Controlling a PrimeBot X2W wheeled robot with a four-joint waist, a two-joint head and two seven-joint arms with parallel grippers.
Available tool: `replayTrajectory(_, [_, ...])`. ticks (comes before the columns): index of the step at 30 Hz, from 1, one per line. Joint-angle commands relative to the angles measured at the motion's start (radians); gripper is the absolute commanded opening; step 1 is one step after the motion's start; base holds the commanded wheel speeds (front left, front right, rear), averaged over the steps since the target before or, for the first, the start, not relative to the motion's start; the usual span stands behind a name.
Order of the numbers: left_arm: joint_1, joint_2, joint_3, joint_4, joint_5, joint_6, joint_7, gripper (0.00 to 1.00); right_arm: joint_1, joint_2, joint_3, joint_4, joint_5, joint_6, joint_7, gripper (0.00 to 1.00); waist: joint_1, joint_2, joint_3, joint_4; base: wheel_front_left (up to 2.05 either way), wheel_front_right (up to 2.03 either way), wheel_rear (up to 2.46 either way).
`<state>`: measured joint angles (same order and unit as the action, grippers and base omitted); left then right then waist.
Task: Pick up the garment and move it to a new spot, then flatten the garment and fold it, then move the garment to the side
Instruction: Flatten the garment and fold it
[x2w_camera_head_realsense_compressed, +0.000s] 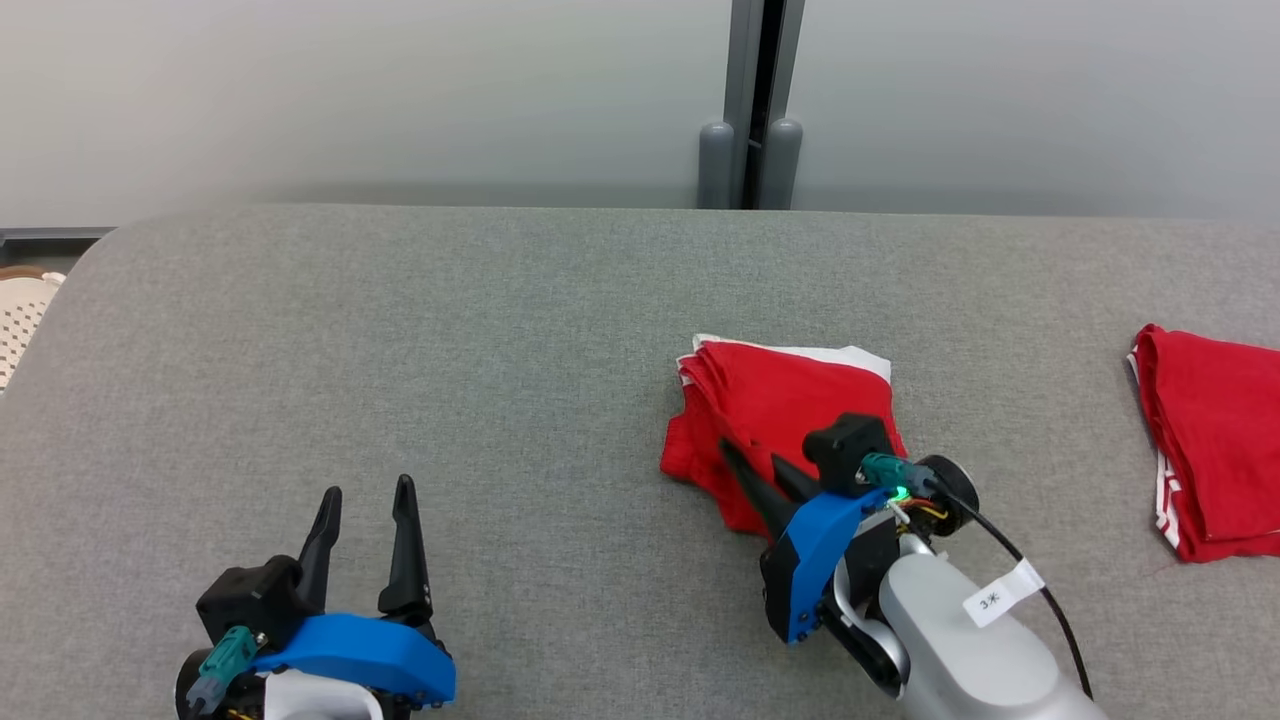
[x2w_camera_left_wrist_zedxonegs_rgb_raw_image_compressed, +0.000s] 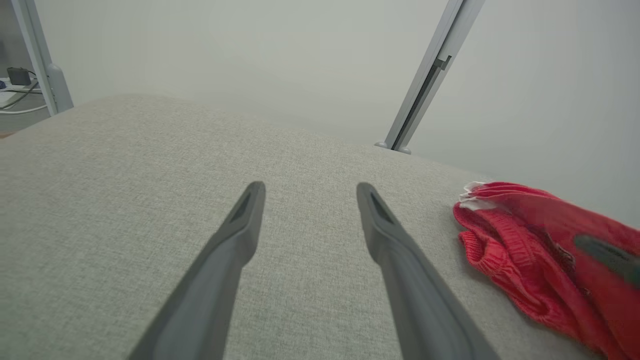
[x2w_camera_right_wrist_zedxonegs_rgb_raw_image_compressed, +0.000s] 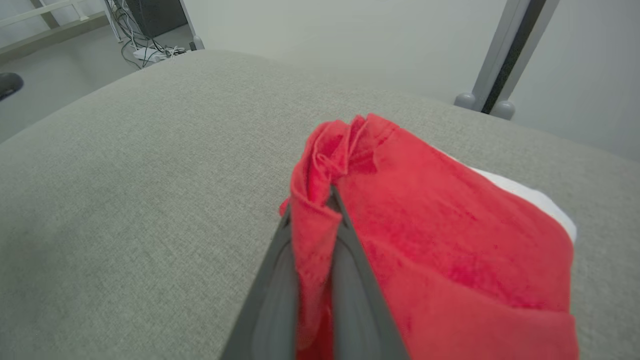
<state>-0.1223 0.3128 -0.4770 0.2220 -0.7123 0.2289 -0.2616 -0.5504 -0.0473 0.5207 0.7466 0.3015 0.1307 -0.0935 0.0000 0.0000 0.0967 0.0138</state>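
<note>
The garment (x2w_camera_head_realsense_compressed: 780, 400) is a red folded piece with white trim, lying right of centre on the grey cloth-covered table (x2w_camera_head_realsense_compressed: 400, 330). My right gripper (x2w_camera_head_realsense_compressed: 748, 452) is shut on the garment's near-left edge. In the right wrist view a pinch of red cloth (x2w_camera_right_wrist_zedxonegs_rgb_raw_image_compressed: 450, 240) is bunched between the right gripper (x2w_camera_right_wrist_zedxonegs_rgb_raw_image_compressed: 312, 205) and drapes over its fingers. My left gripper (x2w_camera_head_realsense_compressed: 368, 487) stands open at the lower left, over bare table, with nothing between its fingers. The left wrist view shows the left gripper (x2w_camera_left_wrist_zedxonegs_rgb_raw_image_compressed: 311, 186) spread wide, with the garment (x2w_camera_left_wrist_zedxonegs_rgb_raw_image_compressed: 525, 240) off to its right.
A second folded red garment (x2w_camera_head_realsense_compressed: 1210, 440) with white stripes lies at the table's far right edge. A grey post (x2w_camera_head_realsense_compressed: 750, 100) stands behind the table's far edge against a pale wall. The table's left corner is rounded, with a woven pale object (x2w_camera_head_realsense_compressed: 20, 320) beyond it.
</note>
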Motion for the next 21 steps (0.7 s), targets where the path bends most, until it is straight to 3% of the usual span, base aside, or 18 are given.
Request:
replayTrajectory(1, [0.006, 0.0, 0.004, 0.003, 0.004, -0.001, -0.005, 1.0, 0.004, -0.006, 0.004, 0.002, 0.003, 0.0, -0.002, 0.0, 0.0, 0.0, 0.0, 0.001, 0.0, 0.0, 0.0])
replayTrajectory(5, [0.01, -0.004, 0.017, 0.005, 0.011, -0.006, -0.005, 1.0, 0.013, -0.006, 0.028, 0.015, 0.008, 0.0, -0.01, 0.01, 0.0, 0.0, 0.002, -0.002, 0.0, 0.0, 0.0])
replayTrajectory(7, [0.01, -0.006, 0.022, 0.005, 0.012, -0.008, -0.005, 1.0, 0.01, -0.005, 0.045, 0.011, 0.015, 0.0, -0.018, 0.15, 0.0, 0.0, 0.003, -0.007, 0.0, 0.0, 0.0])
replayTrajectory(8, [0.009, -0.007, 0.023, 0.006, 0.014, -0.008, -0.005, 1.0, 0.008, -0.004, 0.058, 0.005, 0.018, 0.0, -0.026, 0.35, 0.0, 0.0, 0.005, -0.01, 0.0, 0.0, 0.0])
replayTrajectory(9, [0.008, -0.008, 0.024, 0.007, 0.016, -0.008, -0.005, 1.0, 0.006, -0.004, 0.071, -0.002, 0.024, 0.0, -0.036, 1.0, 0.0, 0.0, 0.006, -0.013, 0.0, 0.0, 0.0])
replayTrajectory(16, [-0.002, -0.02, 0.016, 0.014, 0.026, -0.017, -0.005, 1.0, 0.023, -0.005, 0.135, -0.023, 0.075, 0.0, -0.089, 1.0, 0.0, 0.0, 0.004, -0.03, 0.0, 0.0, 0.0])
replayTrajectory(21, [0.005, -0.026, 0.018, 0.011, 0.036, -0.024, -0.005, 1.0, 0.051, -0.005, 0.057, 0.0, 0.042, 0.0, -0.137, 1.0, 0.0, 0.0, -0.004, -0.037, 0.0, 0.0, 0.0])
